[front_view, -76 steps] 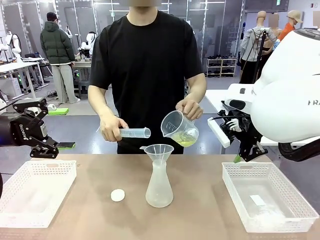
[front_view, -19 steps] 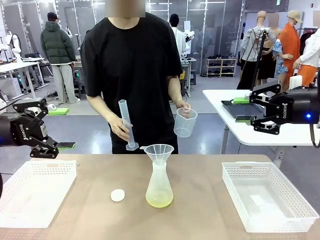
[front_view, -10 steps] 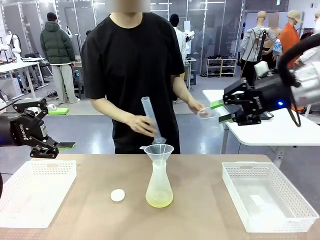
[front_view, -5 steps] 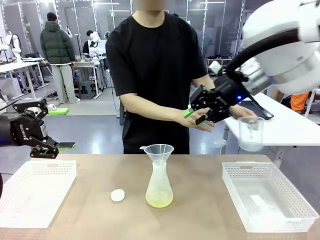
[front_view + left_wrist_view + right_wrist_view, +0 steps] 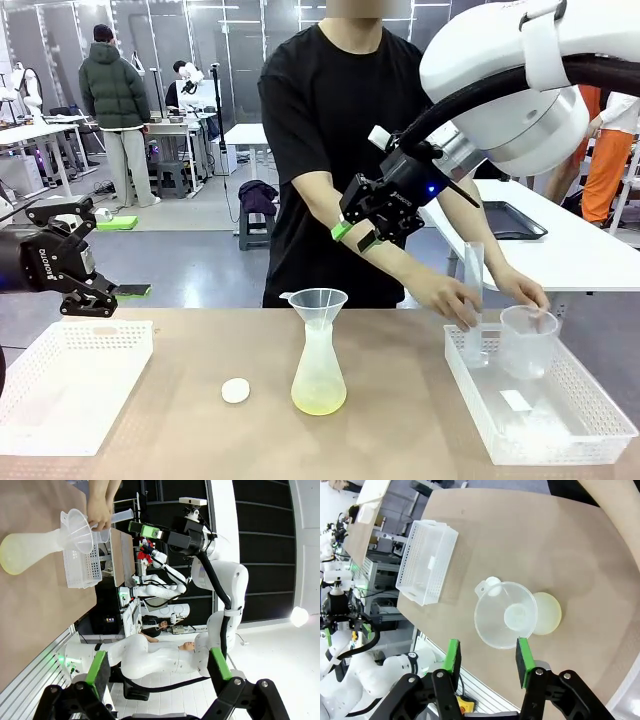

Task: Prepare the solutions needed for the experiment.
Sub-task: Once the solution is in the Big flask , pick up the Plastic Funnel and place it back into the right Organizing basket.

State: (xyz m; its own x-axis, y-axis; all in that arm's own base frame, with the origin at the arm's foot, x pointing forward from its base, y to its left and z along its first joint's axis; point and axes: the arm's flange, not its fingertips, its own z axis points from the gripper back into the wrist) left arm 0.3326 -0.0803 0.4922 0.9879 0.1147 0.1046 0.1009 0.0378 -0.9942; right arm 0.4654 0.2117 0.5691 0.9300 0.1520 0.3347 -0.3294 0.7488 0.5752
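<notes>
Now, the solutions (image 5: 318, 402) are seen pooled in the bottom of the flask (image 5: 319, 365), which is set near the middle of the table (image 5: 400, 430), between the left basket (image 5: 60, 435) and the right basket (image 5: 560, 445), with a small white cap (image 5: 236, 390) just beside it. The right gripper (image 5: 354, 235) is held well above the funnel (image 5: 317, 300) and aimed down at it, jaws parted about halfway, nothing gripped; the left gripper (image 5: 105, 255) is poised above the left basket, spread wide and empty. Trouble is easily pictured: the funnel looks only loosely seated in the neck, so an off-centre descent could knock it askew or tip the flask, and the liquid would be spilled. A person's hand (image 5: 455, 300) is busy at the right basket, under the right arm, and could be clipped by a sweep. The flask is stood upright, long axis vertical, with neck and funnel mouth pointed straight up.
</notes>
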